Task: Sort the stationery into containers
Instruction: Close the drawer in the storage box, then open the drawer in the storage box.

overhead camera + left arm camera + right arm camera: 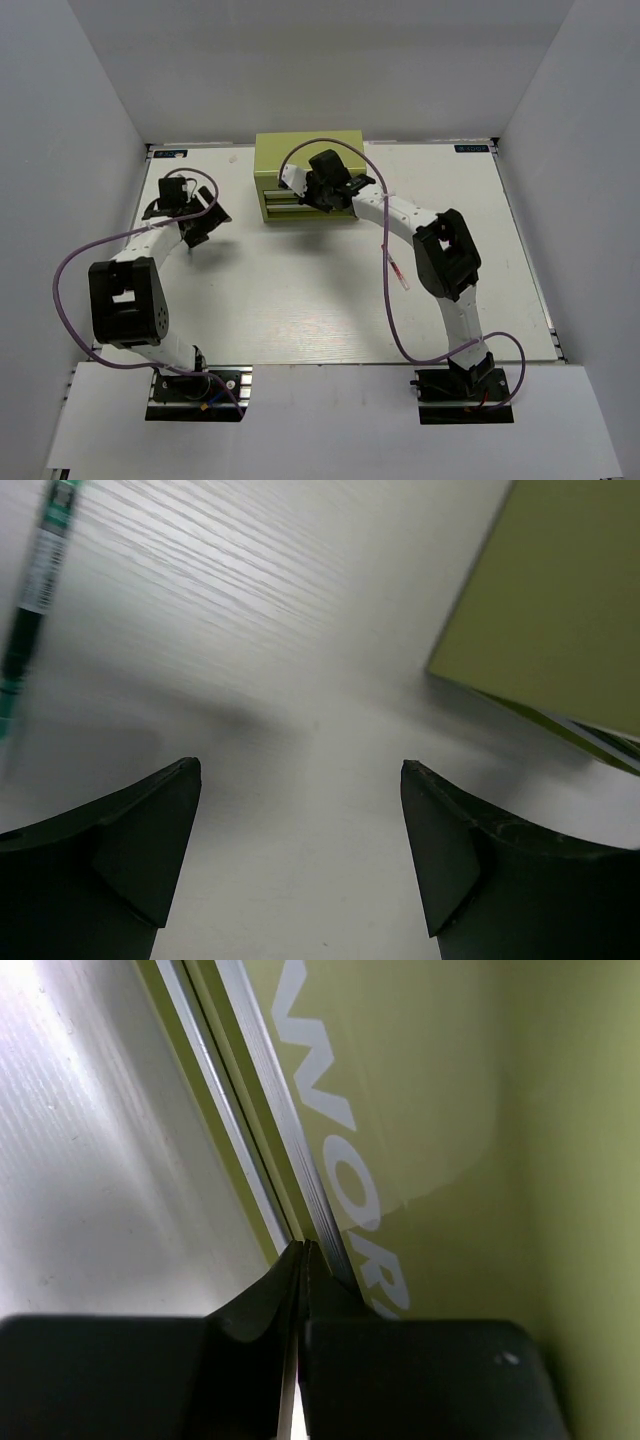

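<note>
The olive yellow-green tool chest [305,165] stands at the back middle of the table. My right gripper [318,197] is at its front drawers. In the right wrist view its jaws [303,1250] are shut, with the tips against a drawer edge of the chest [440,1110] beside white lettering. My left gripper [205,222] is left of the chest, open and empty, low over the table [300,770]. A thin dark pen with a white label [30,590] lies to its upper left. The chest's side [550,610] is at the right. A thin red-white pen [397,268] lies beside the right arm.
White walls close in the table [300,300] on the left, back and right. A purple cable [390,300] loops over the table by each arm. The right arm's links reach across the middle right.
</note>
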Motion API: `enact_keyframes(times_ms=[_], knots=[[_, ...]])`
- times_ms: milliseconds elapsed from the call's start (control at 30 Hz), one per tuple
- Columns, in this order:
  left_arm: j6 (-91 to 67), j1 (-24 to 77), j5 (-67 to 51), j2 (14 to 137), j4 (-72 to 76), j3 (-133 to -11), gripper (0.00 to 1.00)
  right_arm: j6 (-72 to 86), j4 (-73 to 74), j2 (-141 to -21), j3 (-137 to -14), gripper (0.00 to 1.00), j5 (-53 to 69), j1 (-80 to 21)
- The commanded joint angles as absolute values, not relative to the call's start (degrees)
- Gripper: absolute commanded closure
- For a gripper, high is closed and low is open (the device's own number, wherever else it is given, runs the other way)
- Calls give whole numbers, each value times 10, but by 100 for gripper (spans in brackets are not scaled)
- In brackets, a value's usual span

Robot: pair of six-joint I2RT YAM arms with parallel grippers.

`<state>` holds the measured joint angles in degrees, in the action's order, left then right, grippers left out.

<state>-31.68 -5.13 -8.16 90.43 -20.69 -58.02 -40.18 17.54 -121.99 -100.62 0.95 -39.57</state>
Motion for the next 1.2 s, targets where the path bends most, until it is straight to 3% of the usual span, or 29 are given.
enact_keyframes(times_ms=[0, 167, 267, 300, 400, 433, 467, 567, 600, 633, 700, 800, 867, 1167], knots=[[-366, -35, -187, 861, -147, -564, 9, -391, 118, -1214, -1036, 100, -33, -385], [-465, 4, -230, 856, -77, -529, 9, -394, 132, -1151, -962, 99, 140, -378], [-554, 43, -237, 841, 9, -466, 9, -389, 83, -1064, -872, 79, 201, -376], [-578, 63, -229, 831, 34, -450, 9, -379, 73, -1041, -836, 57, 209, -372], [-662, 104, -193, 822, 134, -395, 11, -347, 33, -995, -810, 29, 211, -360], [-679, 113, -172, 817, 153, -381, 13, -341, 27, -984, -807, 26, 214, -356], [-705, 123, -160, 817, 188, -375, 13, -332, 26, -979, -808, 26, 214, -352], [-743, 157, -106, 836, 271, -359, 16, -310, 25, -969, -823, 42, 215, -332], [-763, 163, -95, 846, 286, -359, 19, -309, 25, -969, -827, 49, 215, -330], [-770, 175, -81, 874, 300, -370, 20, -300, 26, -973, -839, 67, 211, -324], [-783, 186, -69, 908, 333, -386, 23, -295, 32, -982, -848, 78, 205, -317], [-794, 207, -57, 958, 375, -420, 30, -287, 46, -999, -873, 79, 201, -309], [-805, 216, -57, 1004, 388, -443, 34, -282, 47, -1005, -883, 73, 200, -301], [-827, 249, 37, 1070, 412, -487, 35, -286, 61, -1006, -894, 68, 209, -287]])
